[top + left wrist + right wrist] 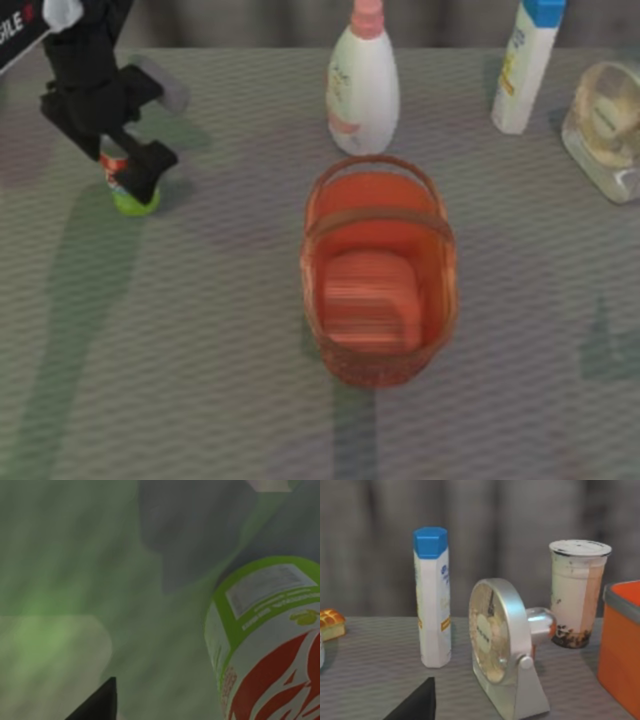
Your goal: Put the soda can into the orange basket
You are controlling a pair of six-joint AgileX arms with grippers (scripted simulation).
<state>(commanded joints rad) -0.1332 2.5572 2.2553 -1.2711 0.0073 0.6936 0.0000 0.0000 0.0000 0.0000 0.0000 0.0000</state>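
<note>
The soda can [130, 195], red above and lime-green below, stands at the table's far left, mostly covered by my left gripper [128, 180]. The gripper reaches down over it, open, with a finger on either side. In the left wrist view the can [270, 645] fills one side, and a clear gap lies between it and the one dark fingertip [100, 705] that shows. The orange basket [440, 290] with its hoop handle sits at the table's middle, well to the right of the can. My right arm is out of the top view; its wrist view shows one fingertip [417, 705] set wide, with nothing held.
A white bottle with a pink cap [363, 85] stands just behind the basket. A blue-capped bottle [525, 65] and a small round desk fan are at the back right. The right wrist view also shows a drink cup [577, 595] and an orange box [622, 645].
</note>
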